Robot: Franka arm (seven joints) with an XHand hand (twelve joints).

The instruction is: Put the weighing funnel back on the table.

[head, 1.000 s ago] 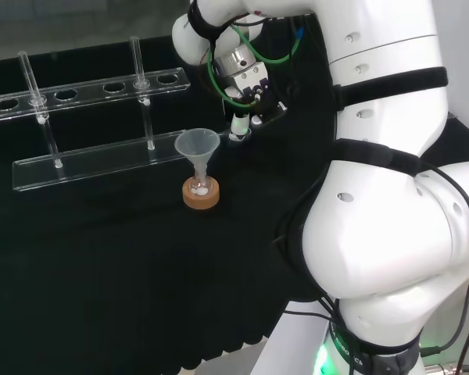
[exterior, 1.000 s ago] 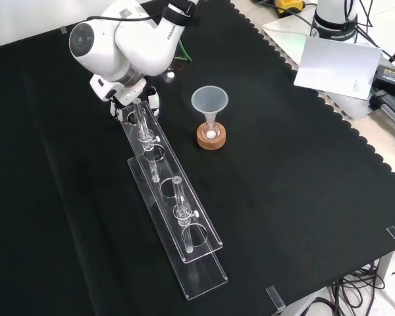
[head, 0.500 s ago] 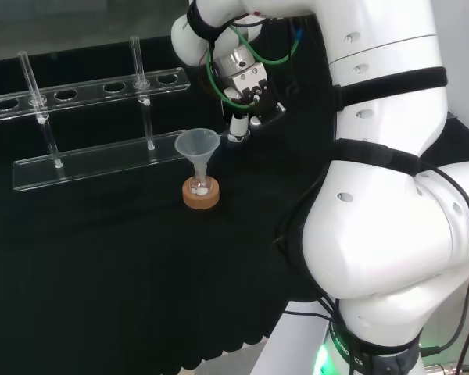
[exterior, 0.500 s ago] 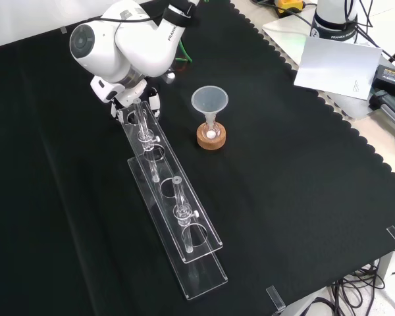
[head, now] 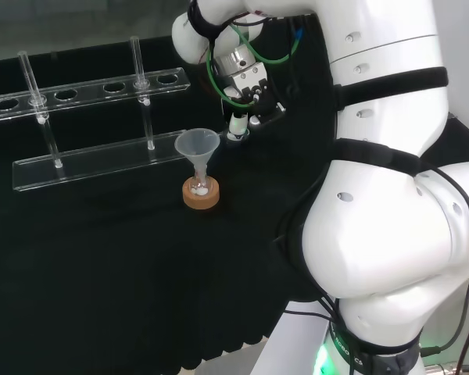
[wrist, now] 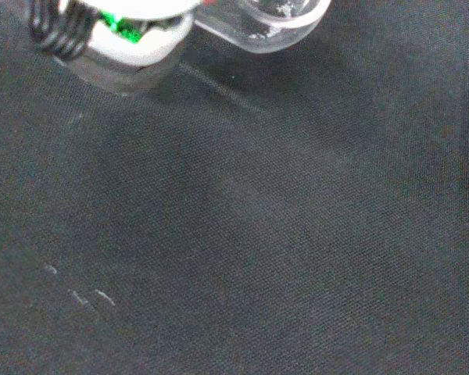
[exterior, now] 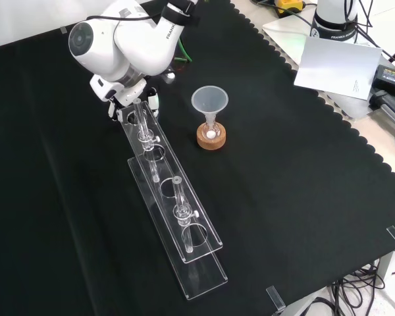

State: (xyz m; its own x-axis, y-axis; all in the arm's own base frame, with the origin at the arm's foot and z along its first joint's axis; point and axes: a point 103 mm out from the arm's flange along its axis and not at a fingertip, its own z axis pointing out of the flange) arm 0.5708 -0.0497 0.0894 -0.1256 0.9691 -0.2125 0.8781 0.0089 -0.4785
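Note:
The hand [head: 246,92] hangs low over the cloth, right of the funnel [head: 196,147] in the head view, with a white fingertip [head: 236,125] near the cloth. In the front view the hand [exterior: 128,99] sits under the arm's big link, at the rack's far end. The wrist view has a small clear rounded piece, the weighing funnel [wrist: 275,19], close above the cloth beside a white finger [wrist: 129,43] of the hand. The fingers look curled on it. The rest of the grip is hidden.
The funnel [exterior: 209,100] stands in a small flask on a cork ring [exterior: 211,137]. A clear test tube rack [exterior: 174,217] with two tubes runs from the hand toward the front edge. Papers and cables [exterior: 336,62] lie beyond the cloth's right edge.
The hand has not moved in the head view. The funnel, flask and rack stand as before.

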